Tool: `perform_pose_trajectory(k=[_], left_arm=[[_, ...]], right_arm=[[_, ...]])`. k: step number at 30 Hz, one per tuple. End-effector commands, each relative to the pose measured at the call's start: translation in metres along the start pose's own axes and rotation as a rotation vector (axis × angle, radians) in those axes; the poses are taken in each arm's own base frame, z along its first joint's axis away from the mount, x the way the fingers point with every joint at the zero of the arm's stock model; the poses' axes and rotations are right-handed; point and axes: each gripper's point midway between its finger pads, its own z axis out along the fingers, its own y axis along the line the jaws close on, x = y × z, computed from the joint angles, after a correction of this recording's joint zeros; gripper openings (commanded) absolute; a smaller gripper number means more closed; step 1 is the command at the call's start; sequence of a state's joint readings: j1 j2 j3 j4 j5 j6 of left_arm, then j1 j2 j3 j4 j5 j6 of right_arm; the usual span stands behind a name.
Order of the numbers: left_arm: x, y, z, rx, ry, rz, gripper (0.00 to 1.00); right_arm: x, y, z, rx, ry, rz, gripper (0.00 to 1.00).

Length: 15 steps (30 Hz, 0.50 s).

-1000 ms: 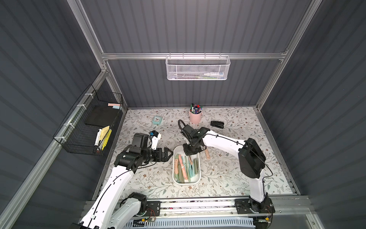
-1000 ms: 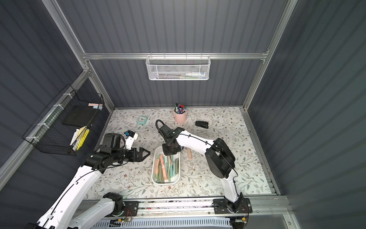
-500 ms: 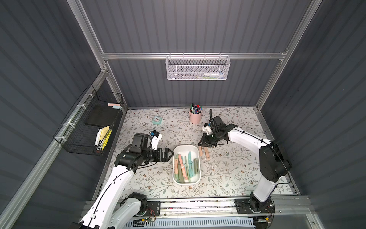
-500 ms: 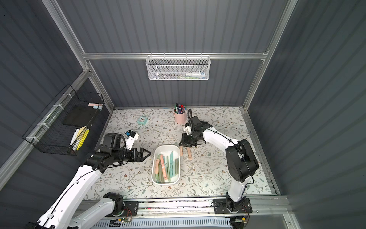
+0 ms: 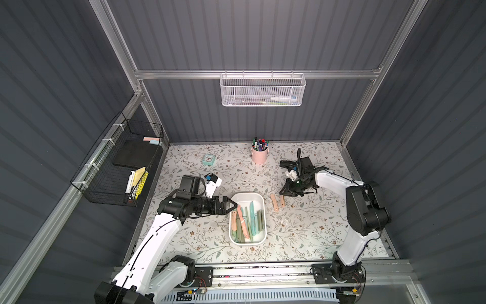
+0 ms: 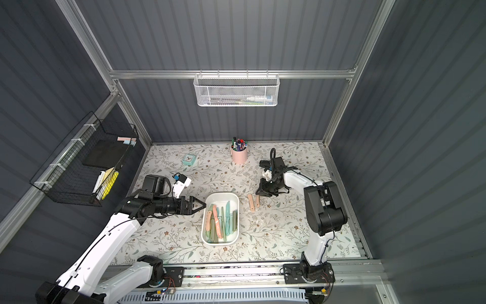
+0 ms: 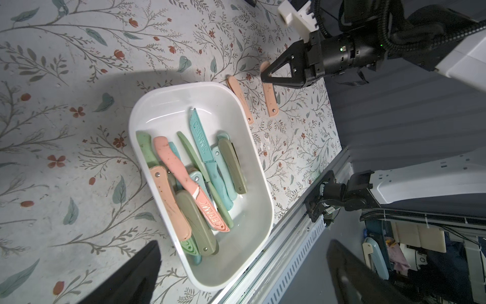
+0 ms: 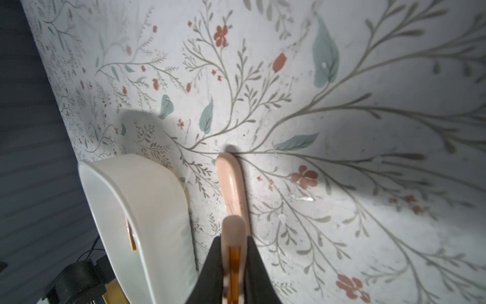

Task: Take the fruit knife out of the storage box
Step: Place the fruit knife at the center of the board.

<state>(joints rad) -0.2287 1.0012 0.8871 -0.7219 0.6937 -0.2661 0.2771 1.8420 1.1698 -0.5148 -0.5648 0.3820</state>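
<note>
Floral mat point(image 5: 302, 231), grey ribbed walls all round.

Top views, both: box point(image 5: 247, 240) sits mid-mat with a heap of knives point(image 5: 246, 221) inside. My left gripper point(image 5: 232, 207) hovers at the box rim on my left side, jaws spread wide, nothing in them. My right gripper point(image 5: 282, 193) is low over the mat just right of the box, at the far end of a peach knife point(image 5: 282, 202). A second peach knife point(image 5: 274, 203) lies just beside it, nearer the box. Both are outside the box.

Left wrist: heap is pink, teal and green. My right jaws pinch the peach knife's point(image 7: 269, 100) end.

Right wrist: jaws closed tight on the peach knife point(image 8: 232, 231). Cannot tell whether it rests on the mat.

Judgement: this knife is out of the box. What is left is setting it down, letting go and backing off.
</note>
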Motion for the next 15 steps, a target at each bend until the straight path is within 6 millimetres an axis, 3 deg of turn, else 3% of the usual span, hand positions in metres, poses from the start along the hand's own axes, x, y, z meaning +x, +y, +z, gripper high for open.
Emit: perform_pose_trajectory(k=[1,15], left_arm=[[0.003,-0.005,0.002,0.030,0.010,0.019,0.99],[0.003,-0.001,0.000,0.003,0.003,0.020,0.99]], right_arm=[[-0.008,-0.003,0.008,0.003,0.012,-0.044,0.15],[-0.020,-0.009,0.031,-0.010,0.040,-0.044,0.17]])
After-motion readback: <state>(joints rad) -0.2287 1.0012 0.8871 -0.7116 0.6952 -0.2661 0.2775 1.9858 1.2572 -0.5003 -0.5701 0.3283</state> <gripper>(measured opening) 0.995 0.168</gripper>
